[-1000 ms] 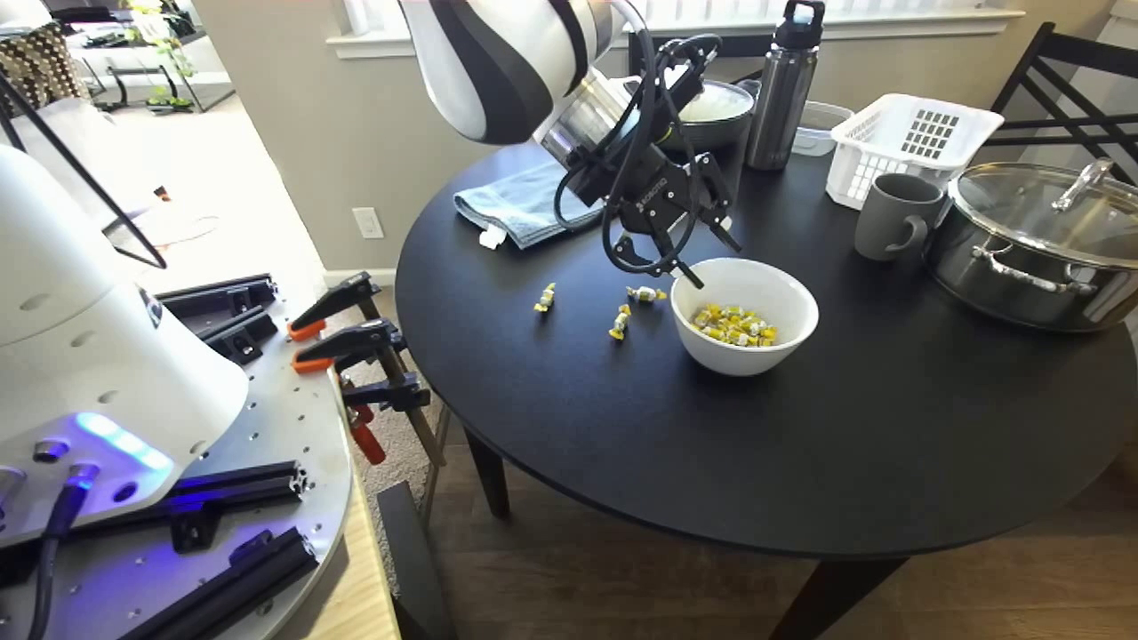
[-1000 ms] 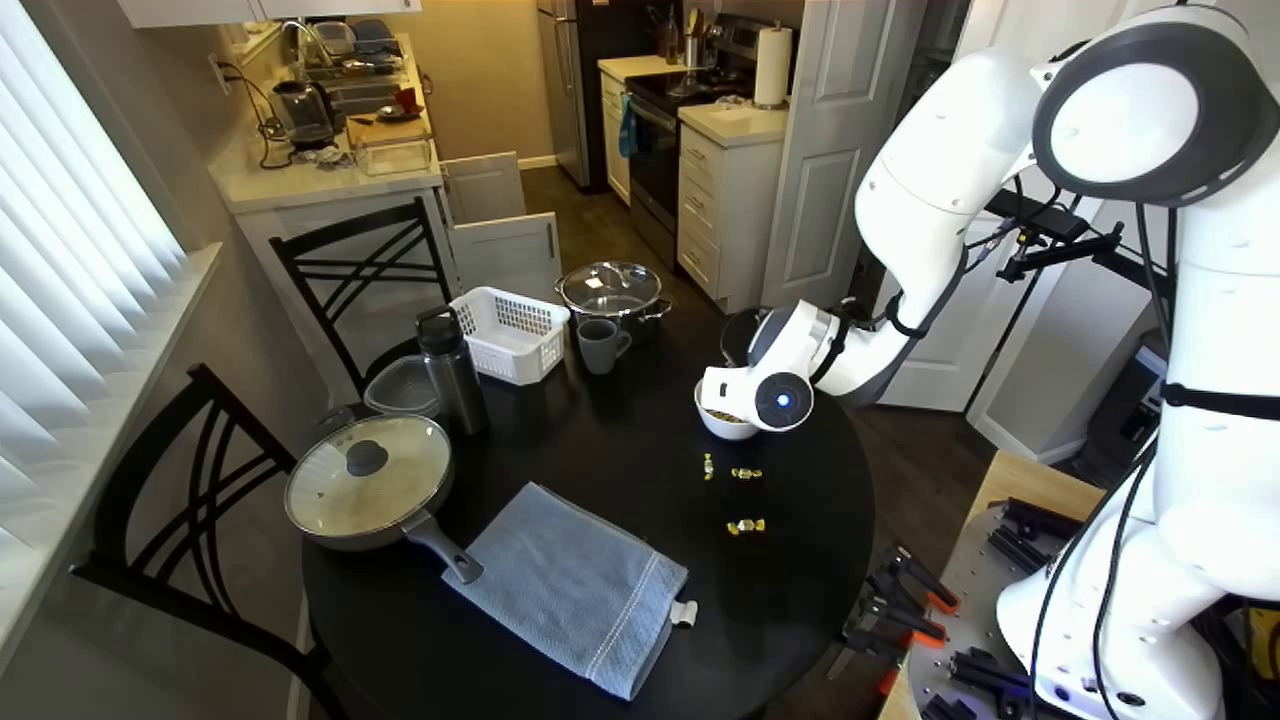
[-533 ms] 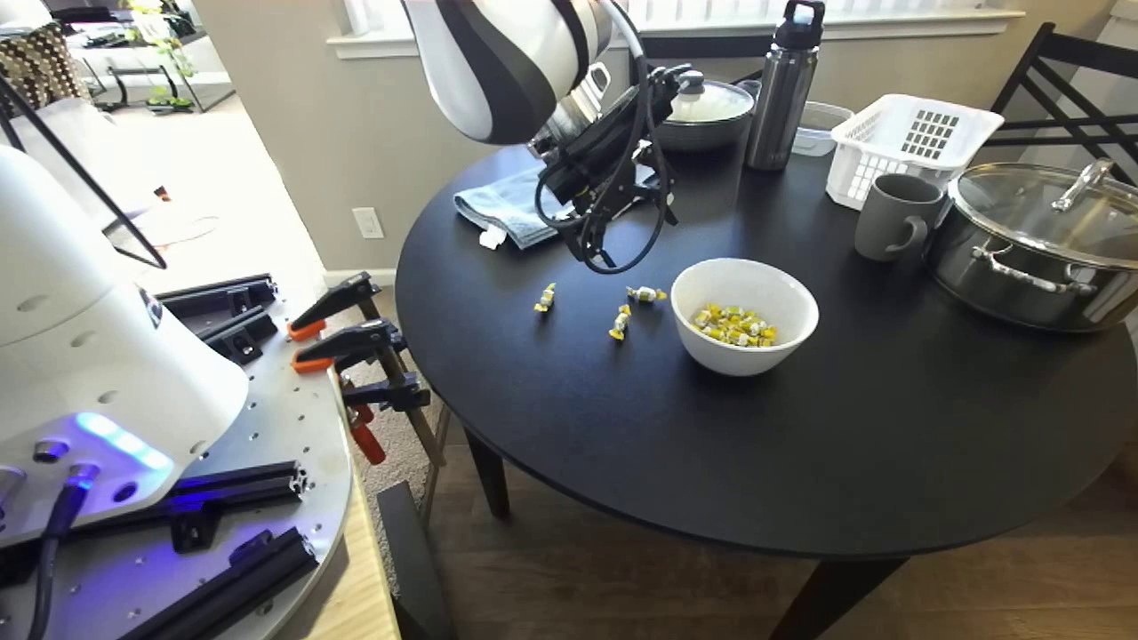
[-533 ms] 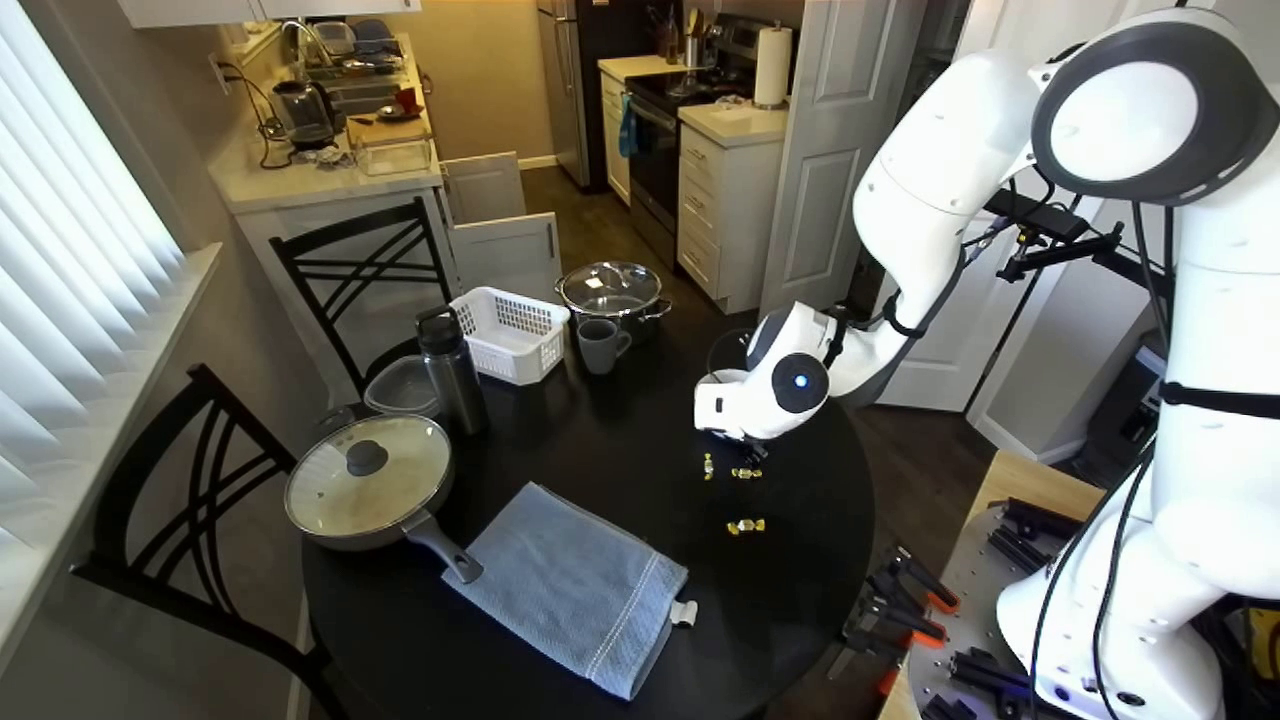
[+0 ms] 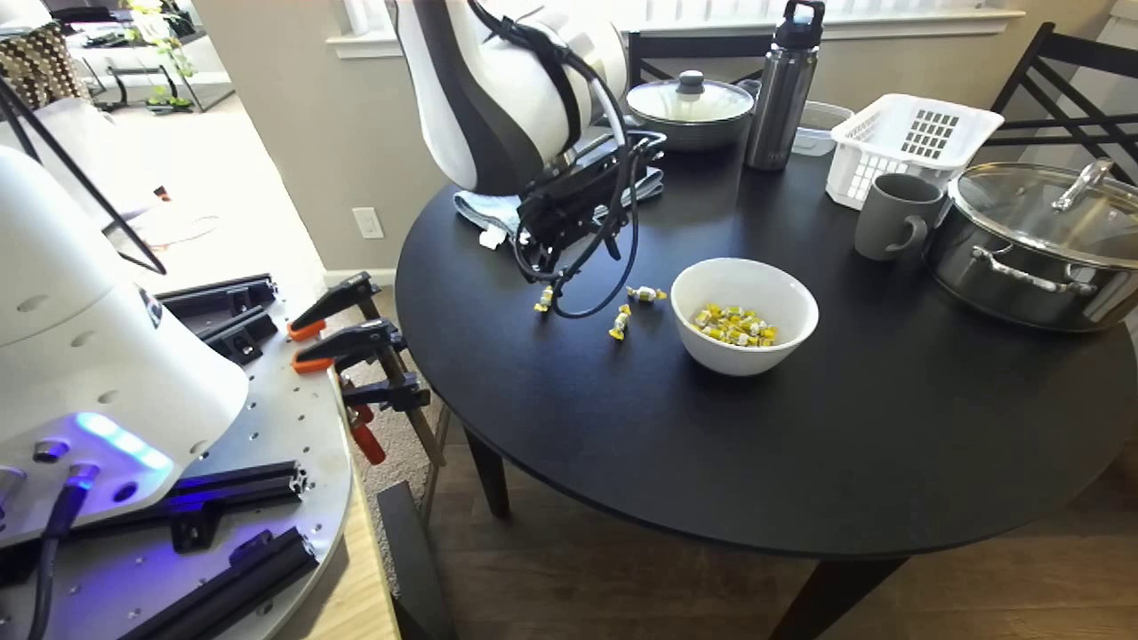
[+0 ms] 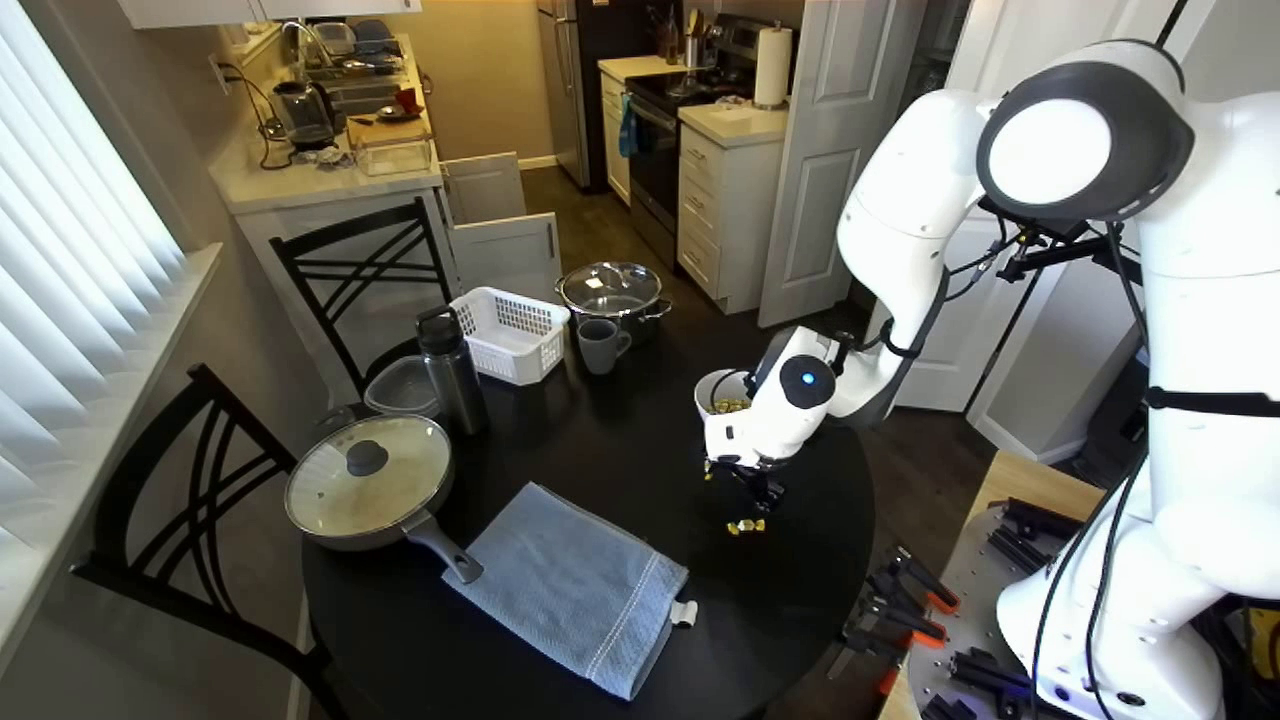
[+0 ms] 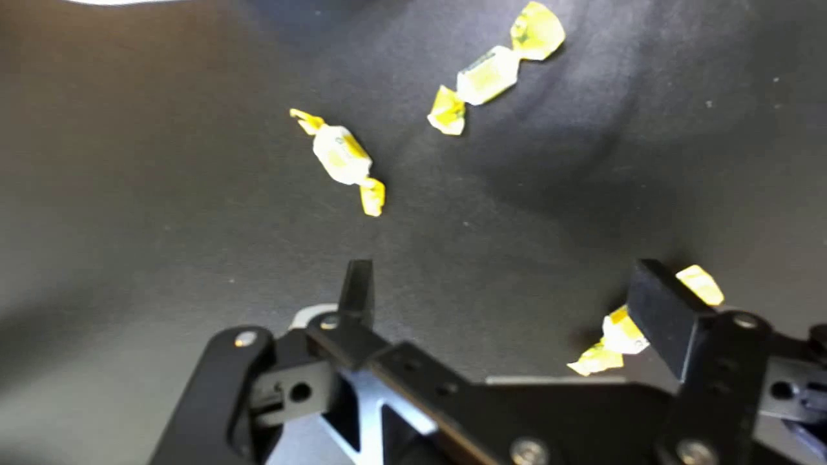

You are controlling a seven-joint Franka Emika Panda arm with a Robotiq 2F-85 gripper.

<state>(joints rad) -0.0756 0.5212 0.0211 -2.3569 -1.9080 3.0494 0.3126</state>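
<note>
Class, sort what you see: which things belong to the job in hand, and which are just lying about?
In the job:
open gripper
three loose candies near it
probably the white bowl, holding more candies

Lying about:
blue cloth
lidded pan
bottle
white basket
grey mug
lidded steel pot
plastic tub

In an exterior view, candies [image 5: 733, 326] are being held in a bowl [image 5: 742, 360] on the table [image 5: 889, 418]. From the bowl, three loose candies [image 5: 620, 323] are being seen at nine o'clock, a cloth [image 5: 492, 210] at ten, a lidded pan [image 5: 693, 111] and a bottle [image 5: 782, 102] near twelve, a basket [image 5: 869, 175] past one, a mug [image 5: 889, 227] at two, a lidded pot [image 5: 1036, 253] beyond it. In the wrist view, at four o'clock, one loose candy [image 7: 623, 332] is being partly covered by the gripper [image 7: 507, 287].
</note>
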